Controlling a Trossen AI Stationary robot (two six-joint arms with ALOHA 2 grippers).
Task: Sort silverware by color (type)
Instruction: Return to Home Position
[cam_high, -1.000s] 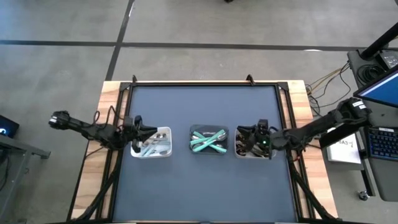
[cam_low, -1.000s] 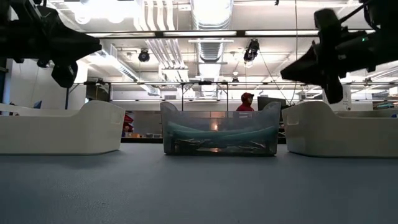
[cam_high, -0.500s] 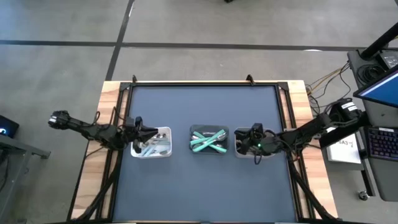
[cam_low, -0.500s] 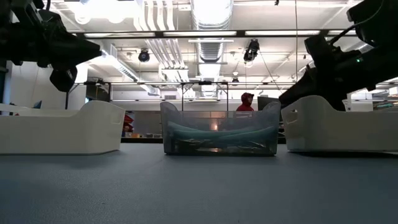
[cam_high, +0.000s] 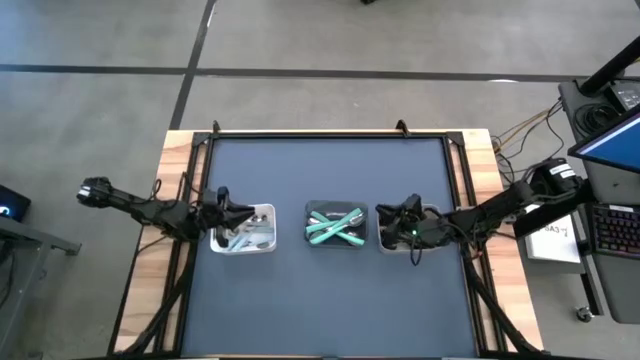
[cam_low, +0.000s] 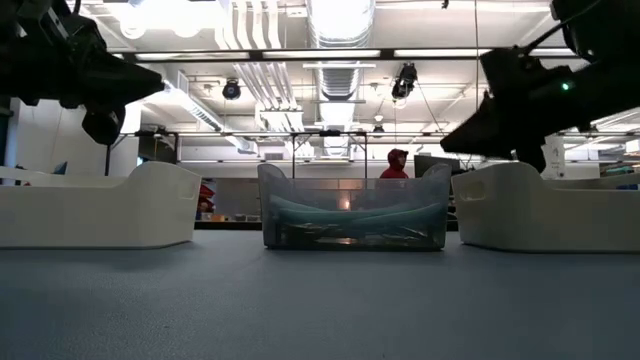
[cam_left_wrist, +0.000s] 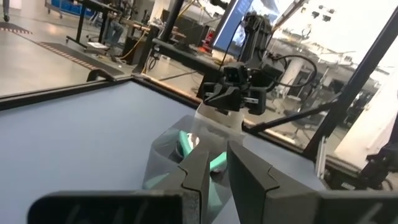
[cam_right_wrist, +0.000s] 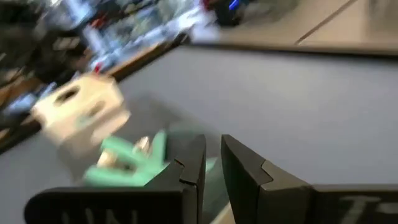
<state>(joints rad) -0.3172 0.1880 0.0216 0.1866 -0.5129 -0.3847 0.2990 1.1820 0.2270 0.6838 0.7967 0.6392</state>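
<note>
L gripper (cam_high: 243, 212) hovers over the arm-side end of the L tray (cam_high: 272, 230), above the silver spoons/forks (cam_high: 246, 237) and not touching them. Its fingers (cam_left_wrist: 198, 177) are nearly together w/ only a thin slit, nothing btwn them. R gripper (cam_high: 388, 213) hangs over the R tray (cam_high: 381, 246), above the dark cutlery (cam_high: 393, 239), which it partly hides. Its fingers (cam_right_wrist: 193, 163) are likewise nearly together and empty. In the low view both grippers sit higher than the tray rims, L at top left (cam_low: 105, 95), R at top right (cam_low: 495, 115).

3 trays stand in a row across the middle of the blue-grey mat (cam_high: 330, 170), side by side w/ small gaps. L and R trays are white and opaque. The mid tray (cam_high: 310, 209) is see-through and holds the teal-handled pcs (cam_high: 335, 227), crossed over each other.

The row's ends sit close to the black frame (cam_high: 455, 170) and the wood border (cam_high: 180, 145). Wide stretches of mat lie on both long sides of the row. A person in a red hood (cam_low: 397, 165) stands far back in the room.
</note>
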